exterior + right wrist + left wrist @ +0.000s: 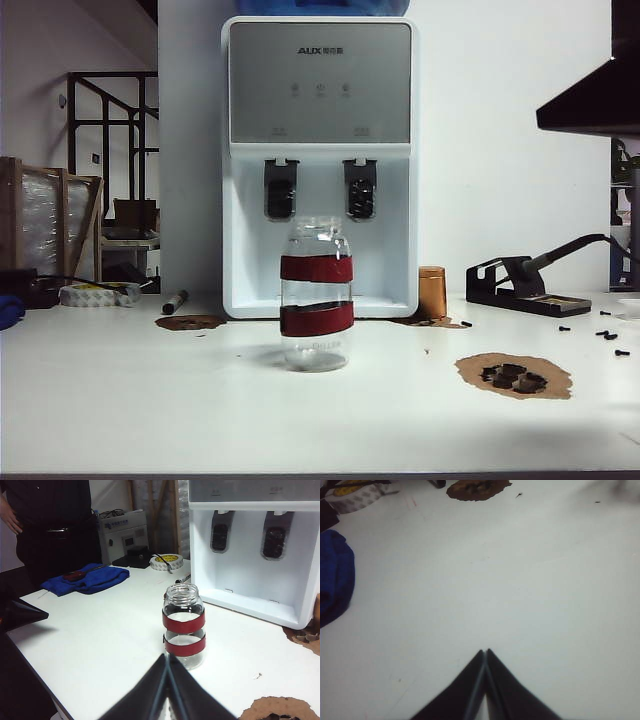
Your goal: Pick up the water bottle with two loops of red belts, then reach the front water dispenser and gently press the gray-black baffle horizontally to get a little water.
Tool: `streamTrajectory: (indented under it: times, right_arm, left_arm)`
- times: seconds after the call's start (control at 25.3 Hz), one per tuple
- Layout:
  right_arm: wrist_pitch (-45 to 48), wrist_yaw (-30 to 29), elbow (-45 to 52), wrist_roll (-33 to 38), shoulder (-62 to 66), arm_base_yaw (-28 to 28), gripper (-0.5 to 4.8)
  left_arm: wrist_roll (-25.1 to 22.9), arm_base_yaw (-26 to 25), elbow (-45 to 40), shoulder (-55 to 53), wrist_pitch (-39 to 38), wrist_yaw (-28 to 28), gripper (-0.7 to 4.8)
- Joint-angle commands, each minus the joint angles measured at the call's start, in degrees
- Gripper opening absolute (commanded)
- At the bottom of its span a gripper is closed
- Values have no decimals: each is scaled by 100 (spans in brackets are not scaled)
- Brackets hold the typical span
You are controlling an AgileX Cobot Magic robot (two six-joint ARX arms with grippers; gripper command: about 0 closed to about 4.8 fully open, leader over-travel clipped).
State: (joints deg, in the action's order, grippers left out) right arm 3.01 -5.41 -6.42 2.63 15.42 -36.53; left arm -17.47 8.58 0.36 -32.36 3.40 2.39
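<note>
The water bottle [316,295], clear with two dark-red bands, stands upright on the white table in front of the water dispenser [320,90]. The gray-black baffle [281,190] is the left of two dark paddles above the recessed bay. In the right wrist view my right gripper [166,656] is shut and empty, its tips a short way from the water bottle [183,627], with the water dispenser [250,512] and the gray-black baffle [220,530] beyond. My left gripper [485,651] is shut over bare table, holding nothing. Only my right gripper shows in the exterior view.
A copper cylinder [432,292] stands right of the dispenser, with a black soldering stand [525,285] further right. A brown patch with black pieces [513,376] lies front right. A tape roll [95,293] and a blue cloth [85,578] lie left. A person [50,520] stands beyond the table.
</note>
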Motion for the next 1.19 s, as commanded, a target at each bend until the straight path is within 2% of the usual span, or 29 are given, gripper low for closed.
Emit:
streamTrajectory:
  times: [0.04,0.55,0.71,0.91,1.03,1.19]
  right_arm:
    - [72,31,-26,9,7,-7,-2]
    - [149,31,-26,9,9,-7,-2]
    - [566,28,-31,-17,17,-7,-2]
    - [658,-28,-37,-7,17,-7,-2]
    - [717,-262,-205,17,35,-7,-1]
    - [723,-258,-566,4,411,-7,-1]
  left_arm:
    - [9,-7,-9,-4,79,20,-1]
    - [9,-7,-9,-4,74,17,-1]
    - [9,-7,-9,-4,83,31,-1]
    - [-2,-7,166,-4,-125,597,-1]
    - [-9,-7,654,-4,-763,1145,-1]
    - [-57,-7,953,-4,-1250,1547,-1]
